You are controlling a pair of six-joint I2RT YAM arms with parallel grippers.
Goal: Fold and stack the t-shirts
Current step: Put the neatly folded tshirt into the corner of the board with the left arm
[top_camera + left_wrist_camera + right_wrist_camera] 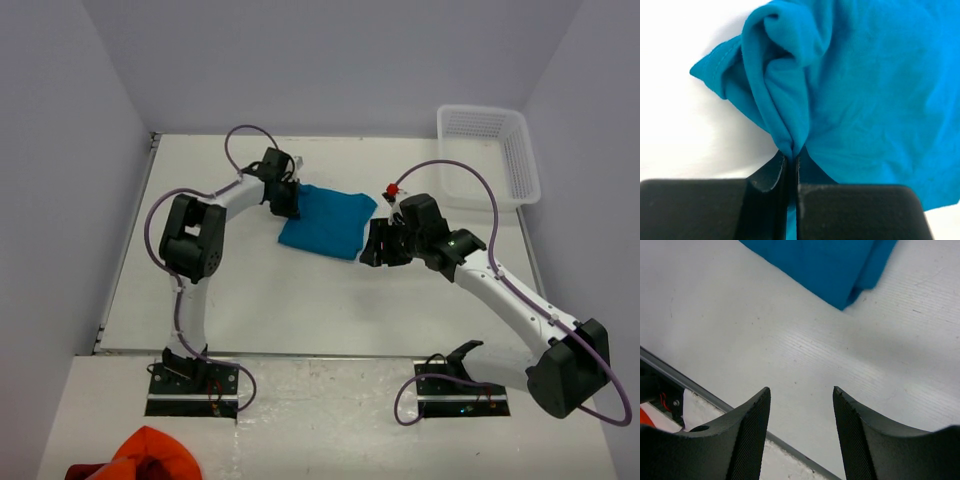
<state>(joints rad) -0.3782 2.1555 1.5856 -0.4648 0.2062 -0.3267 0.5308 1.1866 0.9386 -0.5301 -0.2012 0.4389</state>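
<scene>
Your left gripper (791, 159) is clenched on a bunched ridge of the teal t-shirt (325, 222), at the shirt's left edge. The shirt lies part-folded on the table (300, 300) between the 2 arms. Your right gripper (801, 392) stands released with nothing between its jaws. It is over bare table just beside the shirt's near right corner and, going by its wrist view, not touching it.

The main risk is a 1-sided pull. If you lift or drag with the left alone, the free side will likely trail, pivot and spill whatever fold is there. That pinch looks gathered, not flat, so it may take more than 1 layer or slip out under load. Closing the right where it is would catch no cloth, and driving it in low could shove the corner into a wrinkle.
</scene>
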